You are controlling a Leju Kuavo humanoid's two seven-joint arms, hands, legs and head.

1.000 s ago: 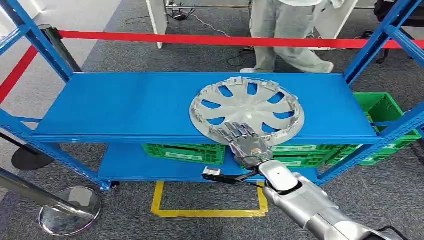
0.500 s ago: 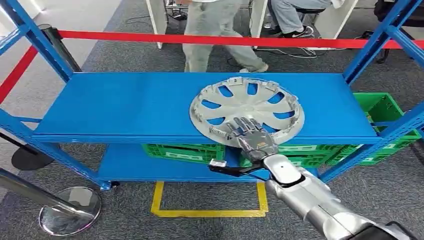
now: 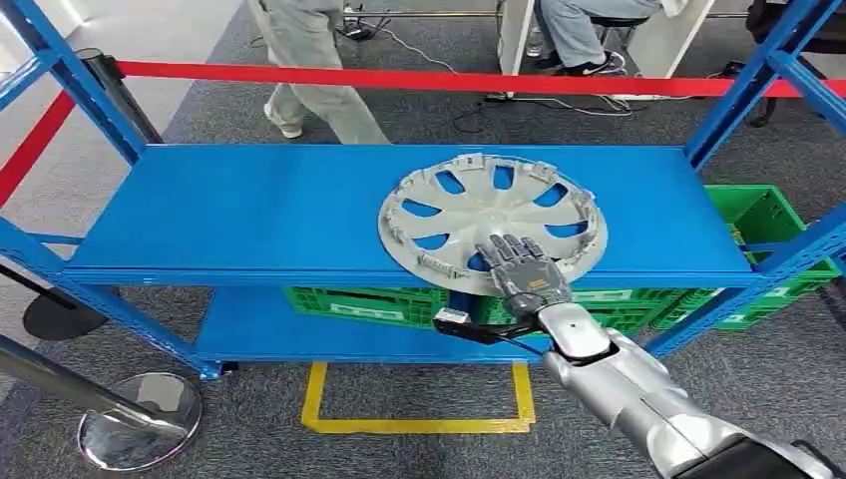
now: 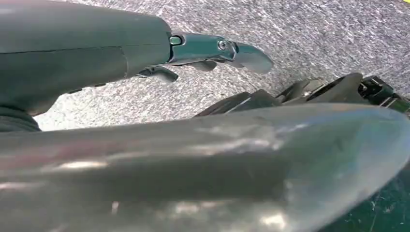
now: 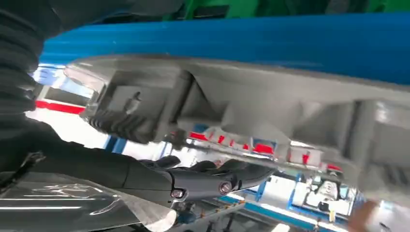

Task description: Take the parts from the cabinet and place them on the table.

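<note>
Fingers (image 3: 511, 251) of the right hand (image 3: 524, 274) are seen stretched flat and apart over the near rim of the wheel cover (image 3: 493, 218), with nothing yet grasped; whether they press on the rim or only hover just above it cannot be told from the head view. The wheel cover lies flat on the upper shelf (image 3: 249, 210) of the blue cabinet, its near edge overhanging the shelf front, and it is round, so no long axis is offered. It lies directly ahead of and beneath the right fingers, so the right hand is judged much the nearer. In the right wrist view the thumb (image 5: 203, 181) is seen below the cover's ribbed underside (image 5: 232, 104), apart from it. The left hand (image 4: 212, 50) is seen hanging over grey carpet, its fingers loosely extended and holding nothing. The worktop named in the task is not to be made out.
</note>
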